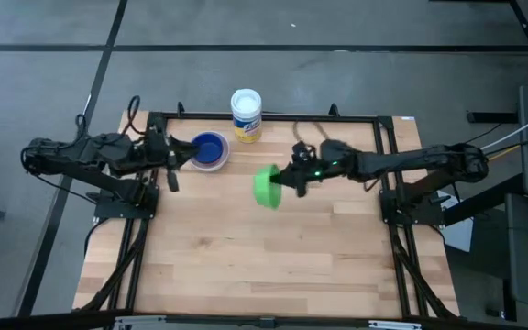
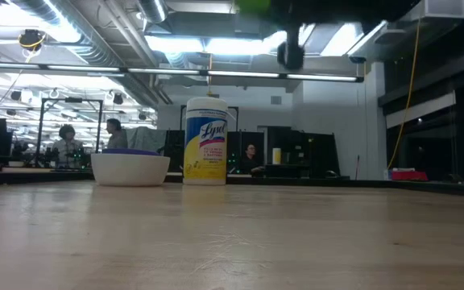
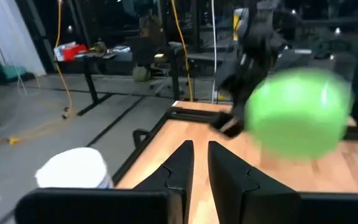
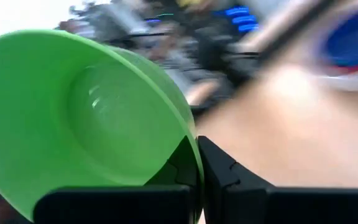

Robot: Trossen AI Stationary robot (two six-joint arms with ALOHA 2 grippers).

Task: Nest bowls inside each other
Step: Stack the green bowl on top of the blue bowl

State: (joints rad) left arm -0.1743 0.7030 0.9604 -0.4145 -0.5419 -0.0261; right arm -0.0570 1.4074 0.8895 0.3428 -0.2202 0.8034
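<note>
A green bowl (image 1: 267,186) hangs tipped on its side over the table's middle, with my right gripper (image 1: 288,178) shut on it. The bowl also shows in the left wrist view (image 3: 297,115) and the right wrist view (image 4: 86,106). A dark blue bowl (image 1: 209,148) sits nested in a white bowl (image 2: 130,169), which rests by its base on the table at the far left. Just left of that stack my left gripper (image 3: 201,163) hovers, its fingers a narrow gap apart with nothing between them. My right gripper pinches the green bowl's rim (image 4: 190,142), one finger inside the bowl and one outside. The fingers reach in roughly level from the table's right side. The bowl is lifted clear of the table, on its side, its hollow facing back toward the gripper.
A tall white wipes container (image 1: 246,115) with a yellow and blue label stands at the far edge, right of the bowl stack; its lid (image 3: 73,169) shows in the left wrist view. The near half of the wooden table (image 1: 264,266) is bare. People sit in the room beyond (image 2: 67,141).
</note>
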